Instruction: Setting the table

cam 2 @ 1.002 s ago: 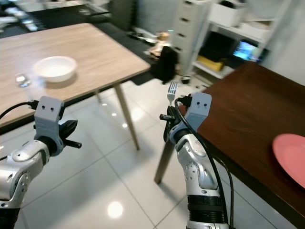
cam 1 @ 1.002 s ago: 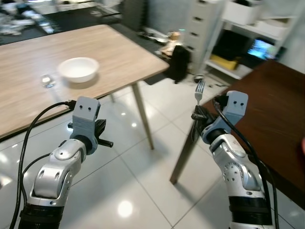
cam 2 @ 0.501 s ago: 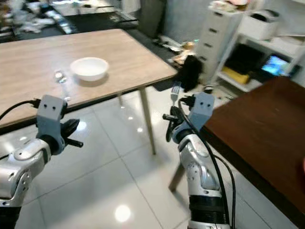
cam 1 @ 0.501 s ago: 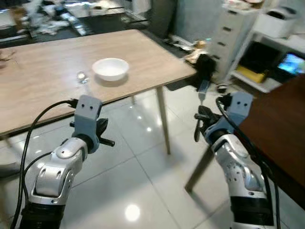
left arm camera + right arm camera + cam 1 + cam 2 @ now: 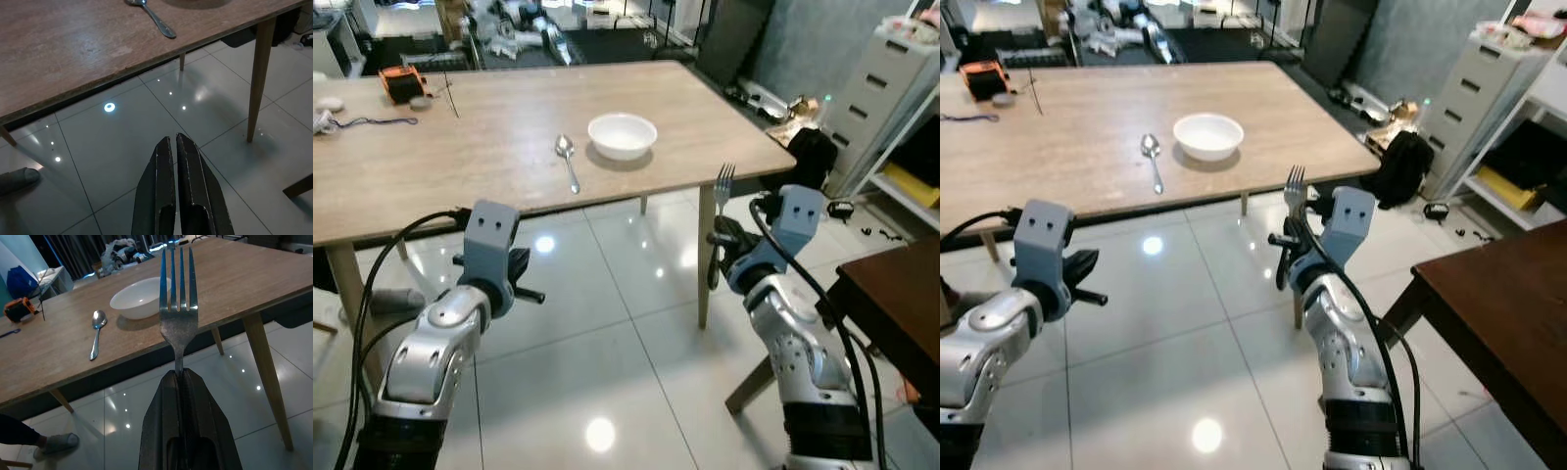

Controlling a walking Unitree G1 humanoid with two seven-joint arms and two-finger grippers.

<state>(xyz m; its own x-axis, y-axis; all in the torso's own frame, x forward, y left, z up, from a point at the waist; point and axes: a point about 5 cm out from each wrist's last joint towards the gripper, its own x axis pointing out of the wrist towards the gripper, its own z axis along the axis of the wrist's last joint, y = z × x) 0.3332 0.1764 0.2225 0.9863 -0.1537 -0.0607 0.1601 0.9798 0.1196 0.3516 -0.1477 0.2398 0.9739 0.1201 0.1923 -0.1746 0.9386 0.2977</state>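
My right gripper (image 5: 717, 257) is shut on a metal fork (image 5: 723, 182), held upright with its tines up, in front of the near right corner of a light wooden table (image 5: 431, 166). On that table a white bowl (image 5: 622, 134) stands near the right end, with a metal spoon (image 5: 567, 159) lying just to its left. In the right wrist view the fork (image 5: 178, 303) rises from the shut fingers, with the bowl (image 5: 138, 297) and spoon (image 5: 97, 330) beyond. My left gripper (image 5: 175, 145) is shut with nothing in it, held over the floor below the table's near edge.
A dark wooden table (image 5: 901, 299) stands at the right. Grey drawers (image 5: 881, 78) and a black bag (image 5: 813, 157) are behind the light table. An orange object (image 5: 403, 82) and cables lie at the table's far left. A person's foot (image 5: 54, 442) rests on the glossy tiled floor.
The camera has swung left, so the light table, bowl and spoon now lie ahead and the dark table has slid to the right edge. Both grippers keep their hold and pose.
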